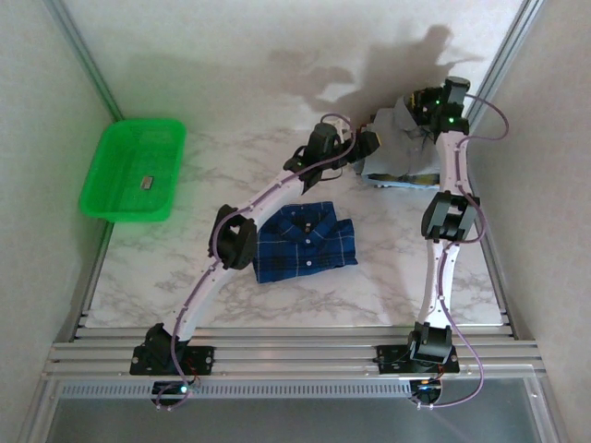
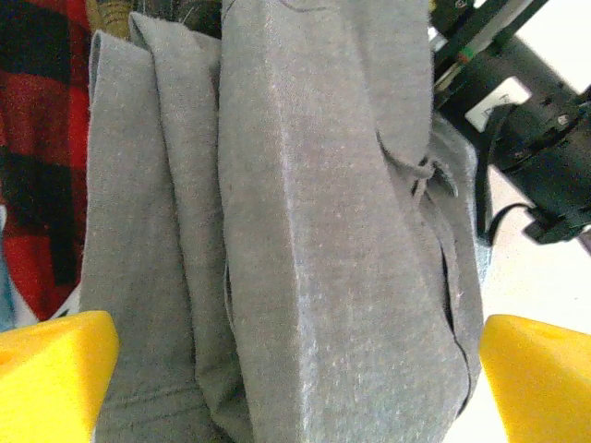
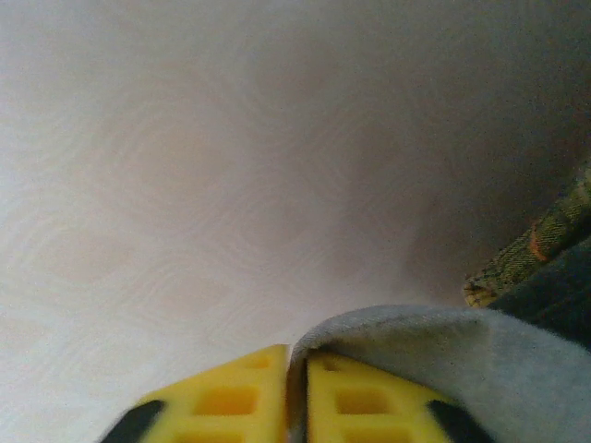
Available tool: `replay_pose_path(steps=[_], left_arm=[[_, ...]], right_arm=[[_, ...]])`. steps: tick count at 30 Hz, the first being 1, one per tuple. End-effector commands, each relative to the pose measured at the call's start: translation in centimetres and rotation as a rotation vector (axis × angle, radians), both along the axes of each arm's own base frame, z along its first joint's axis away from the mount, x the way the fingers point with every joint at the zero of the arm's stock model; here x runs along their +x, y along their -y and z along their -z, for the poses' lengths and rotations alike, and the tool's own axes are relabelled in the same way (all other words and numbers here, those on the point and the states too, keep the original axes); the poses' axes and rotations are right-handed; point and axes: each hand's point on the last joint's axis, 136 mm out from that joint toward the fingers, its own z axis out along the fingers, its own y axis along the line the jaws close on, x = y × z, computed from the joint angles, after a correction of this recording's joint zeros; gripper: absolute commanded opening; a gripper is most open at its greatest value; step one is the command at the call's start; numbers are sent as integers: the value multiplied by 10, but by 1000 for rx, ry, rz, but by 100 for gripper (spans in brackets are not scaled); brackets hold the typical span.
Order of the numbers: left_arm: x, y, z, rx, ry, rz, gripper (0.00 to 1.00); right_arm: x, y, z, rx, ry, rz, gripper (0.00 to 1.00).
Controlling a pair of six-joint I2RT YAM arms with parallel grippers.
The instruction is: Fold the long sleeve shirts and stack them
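A folded dark blue plaid shirt (image 1: 305, 242) lies mid-table, beside the left arm. At the back right, a plain grey shirt (image 1: 404, 125) is lifted over a stack of folded shirts (image 1: 399, 175). My right gripper (image 1: 417, 109) holds the grey shirt's far edge. In the right wrist view its yellow fingers (image 3: 231, 397) are pressed together with a fold of the grey shirt (image 3: 434, 346) pinched between them. My left gripper (image 1: 369, 146) hovers at the shirt's left side. In the left wrist view its yellow fingertips (image 2: 55, 365) stand wide apart, with the grey shirt (image 2: 314, 231) hanging in folds between them, not gripped.
A green plastic basket (image 1: 109, 175) holding one small item (image 1: 146, 183) sits at the back left. Red and black plaid cloth (image 2: 37, 138) shows beside the grey shirt, and olive patterned cloth (image 3: 545, 240) lies to the right. Side walls close in on the table.
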Motion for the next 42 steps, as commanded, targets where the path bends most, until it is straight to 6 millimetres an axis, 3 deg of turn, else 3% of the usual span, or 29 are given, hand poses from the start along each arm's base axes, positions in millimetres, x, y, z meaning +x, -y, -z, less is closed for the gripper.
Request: replay_pose_path(steps=[1,3,6,11,15,20,23,27,30,37,42], left_arm=[[8,0,-12,-70,46,-3,100],[7,3,-4,-62,43,5,100],[4,8,5,-63,38,20,100],[3,10,9,-52,41,28,100],[3,7,6,-35,49,27,100],[10,-3,-19,-64,83,7,99],[12,-8,-32,-85,98,-2,100],[9,-6,-32,-85,84,8,100],[7,-6,-36,-80,85,13,100],[6,-9,-51,-84,99,6,99],[4,-6,-42,-66,85,7,100]], right_arm=[[4,-3,-19,9,69,-12,24],[2,-3,-19,28,59,-19,45],[-3,-5,-24,31,49,-34,56],[-16,-5,-66,-35,110,-54,68],[-34,-1,-86,-58,100,-70,71],[-58,3,-126,-106,137,-80,74],[-67,12,-136,-139,128,-47,79],[-59,14,-124,-82,119,-60,81],[-47,6,-97,-15,81,-108,90],[-22,-24,-41,61,23,-137,91],[-29,-38,-8,19,-96,-141,91]])
